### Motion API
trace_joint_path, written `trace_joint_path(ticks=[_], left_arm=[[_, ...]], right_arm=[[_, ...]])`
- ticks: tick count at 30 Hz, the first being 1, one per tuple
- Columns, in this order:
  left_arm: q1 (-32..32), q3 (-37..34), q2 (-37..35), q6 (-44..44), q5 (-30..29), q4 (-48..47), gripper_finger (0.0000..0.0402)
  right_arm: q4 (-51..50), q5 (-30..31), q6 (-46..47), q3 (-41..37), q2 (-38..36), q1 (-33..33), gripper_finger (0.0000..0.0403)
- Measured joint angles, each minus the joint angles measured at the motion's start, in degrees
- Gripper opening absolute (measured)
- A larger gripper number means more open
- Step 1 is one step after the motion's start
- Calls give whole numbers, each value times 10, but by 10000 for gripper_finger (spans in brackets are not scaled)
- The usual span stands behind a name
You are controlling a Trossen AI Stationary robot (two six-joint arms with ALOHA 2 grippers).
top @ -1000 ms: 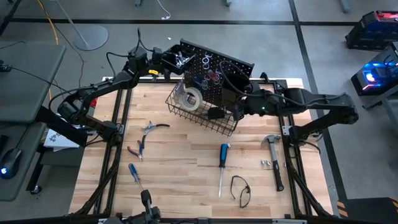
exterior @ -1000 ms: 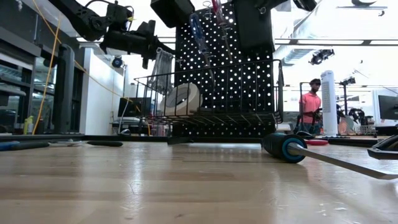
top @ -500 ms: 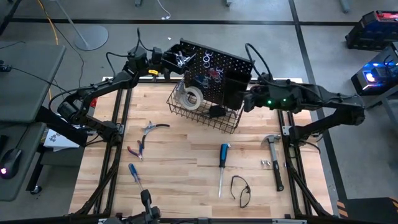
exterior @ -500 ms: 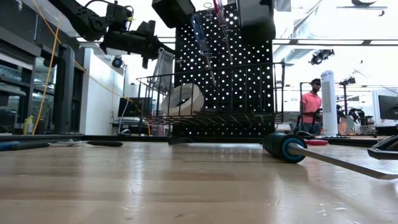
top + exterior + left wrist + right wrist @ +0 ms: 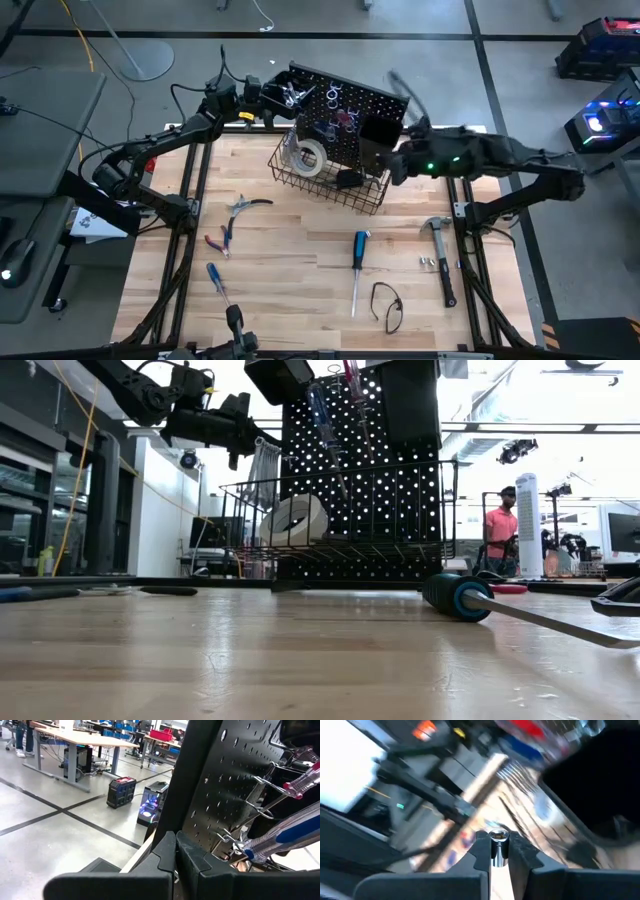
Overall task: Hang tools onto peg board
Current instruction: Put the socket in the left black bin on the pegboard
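Nearest, well on the near side of both sets of fingers, lie the glasses (image 5: 388, 305), a blue screwdriver (image 5: 216, 282), a second screwdriver (image 5: 357, 262) and the hammer (image 5: 443, 260) on the table (image 5: 290, 300); a little farther lie red pliers (image 5: 221, 238) and grey pliers (image 5: 247, 205); none of these has moved in the last second.

Beyond them stands the peg board (image 5: 375, 100) with its basket (image 5: 345, 200) facing the near side; the tape (image 5: 308, 158) lies in the basket, between the two sets of fingers; a blue-handled driver (image 5: 325, 435) and a red-handled driver (image 5: 352, 385) hang on the board above it; in the low view the board stands straighter than a second ago, and the basket and tape sit slightly to the right of where they were.

The right gripper (image 5: 392, 165) is at the board's right end, just beside the basket's right corner; a second ago it sat lower, against that corner, and it has since drawn up and away, blurred with motion; its fingers (image 5: 522, 852) pinch a silver tool (image 5: 497, 837), whose round end shows between their tips.

The left gripper (image 5: 266, 100) has stayed at the board's far left edge; its fingers (image 5: 165, 855) are pressed together right at that edge, and whether they nip the board I cannot tell.

Farthest off, past the board in the room, a person (image 5: 498, 530) stands where they stood before.
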Motion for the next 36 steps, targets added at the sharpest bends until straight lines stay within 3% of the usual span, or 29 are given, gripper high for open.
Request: trace_joint_path(ticks=[10,20,24,31,36], left_arm=[[0,0,0,43,3,2,17],[0,0,0,95,5,1,137],[0,0,0,104,5,1,167],[0,0,0,116,7,6,172],[-1,0,1,121,41,39,172]], right_arm=[[-3,55,-45,58,-2,-22,21],[-20,43,-49,49,3,-93,21],[-26,46,-62,49,6,-124,21],[-75,45,-62,48,7,-150,21],[-95,49,-64,48,7,-166,21]])
